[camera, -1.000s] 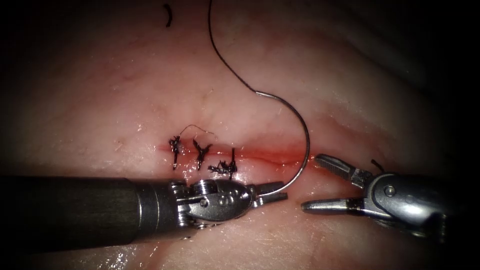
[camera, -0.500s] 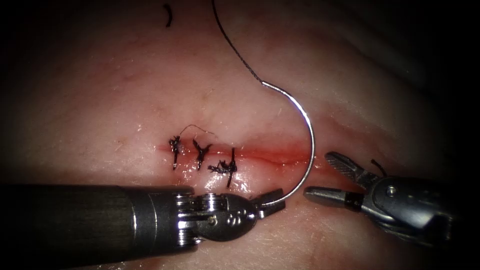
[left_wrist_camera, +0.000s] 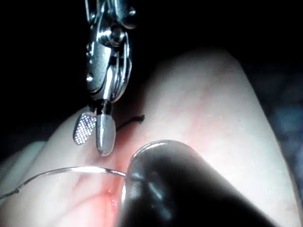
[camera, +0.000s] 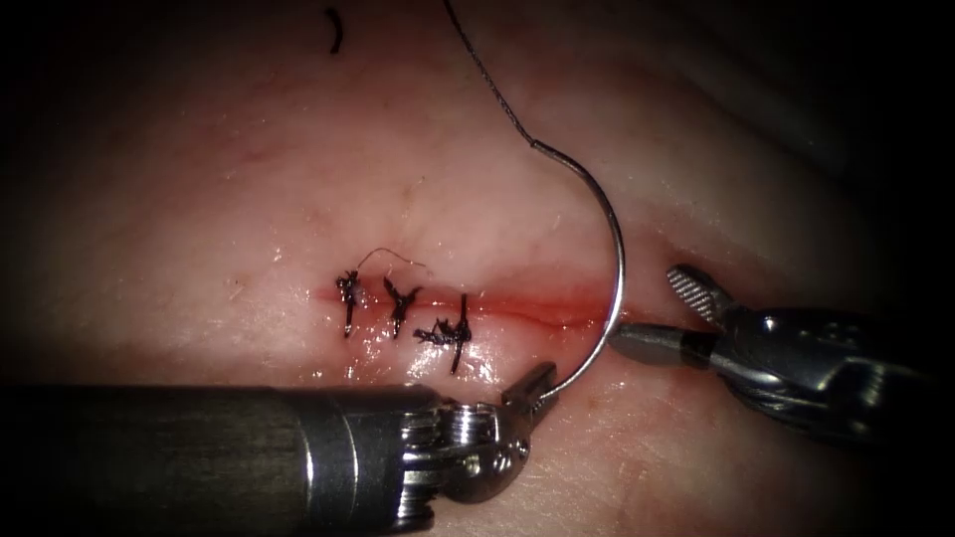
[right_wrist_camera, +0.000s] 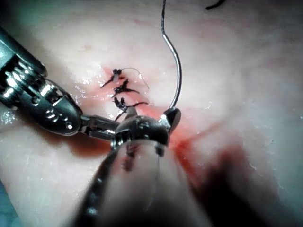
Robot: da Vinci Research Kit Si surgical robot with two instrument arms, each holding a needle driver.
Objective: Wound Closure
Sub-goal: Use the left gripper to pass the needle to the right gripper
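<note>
endoscope view: left arm's steel needle driver (camera: 534,386) comes in low from the left, jaws clamped on the thin curved silver needle (camera: 615,261) close to one end of its curve. needle arcs up and over the open right stretch of the pale pink pork-belly tissue's (camera: 249,199) red horizontal cut (camera: 537,306), and none of it looks buried in the tissue. its upper end carries the dark braided thread (camera: 477,60), which runs up out of frame. three dark knotted stitches (camera: 398,308) close the left part of the cut; a short loose cut end of thread (camera: 333,30) lies far up on the tissue.

right arm's steel needle driver (camera: 652,313) sits just right of the needle, jaws spread wide and holding nothing, lower jaw tip touching or nearly touching the needle's mid-curve (can't tell which). compared with a second ago it has moved in toward the needle, and the left tool has rolled and shifted right.

left wrist view: right tool (left_wrist_camera: 97,132) with jaws apart above the needle wire (left_wrist_camera: 75,171). right wrist view: needle (right_wrist_camera: 176,71) rises just behind the right tool's own jaws (right_wrist_camera: 165,118), left tool (right_wrist_camera: 102,126) beside them.

judgement on doing it well: keep the left grip firm so the needle doesn't swivel, keep the right jaws off the needle's ends, and keep the thread slack and clear of the knots.
</note>
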